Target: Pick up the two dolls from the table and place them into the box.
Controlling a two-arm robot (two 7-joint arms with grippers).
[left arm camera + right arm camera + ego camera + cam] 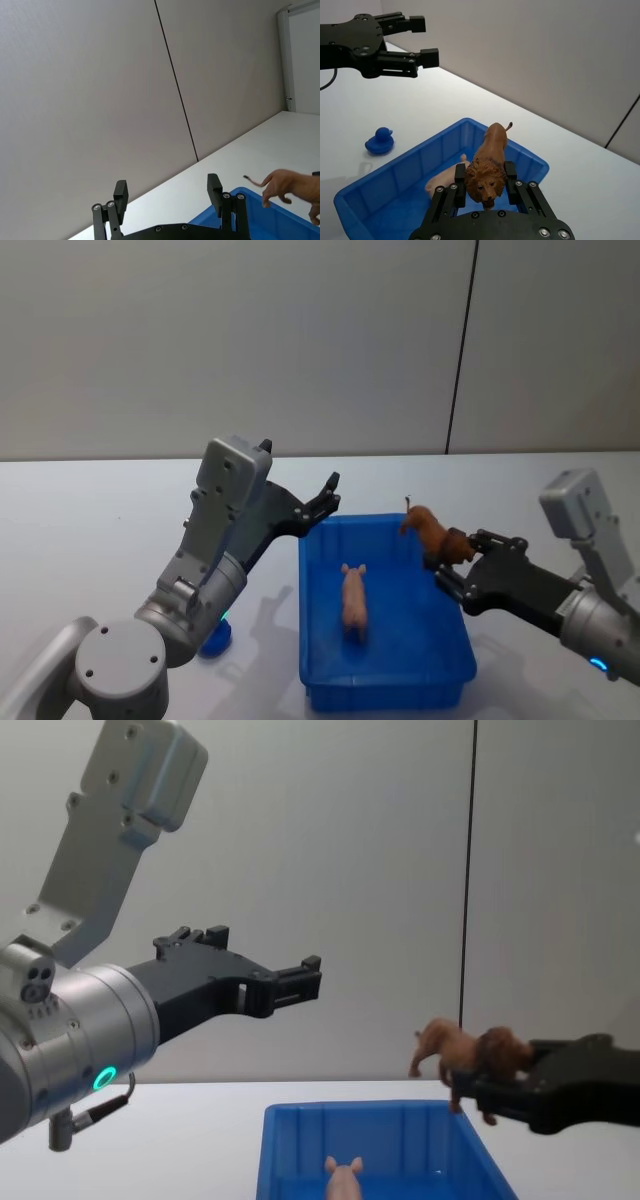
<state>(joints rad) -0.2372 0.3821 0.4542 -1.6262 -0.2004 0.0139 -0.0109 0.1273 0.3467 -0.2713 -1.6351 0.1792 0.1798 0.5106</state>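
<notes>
Right gripper (452, 550), clamped on the brown doll (428, 527), holds it over the right rim of the box (385, 690), tail pointing far, with open floor just left and below beside the pink doll (353, 605); left gripper (322, 502) hovers empty, fingers apart, at the far-left corner.

You have a small blue toy duck (380, 141) standing upright by itself, all one colour. Behind everything you face a plain grey wall (250, 340), split by a thin dark vertical seam (462, 350). In the left wrist view, a white upright frame (285, 60) stands against that wall.
</notes>
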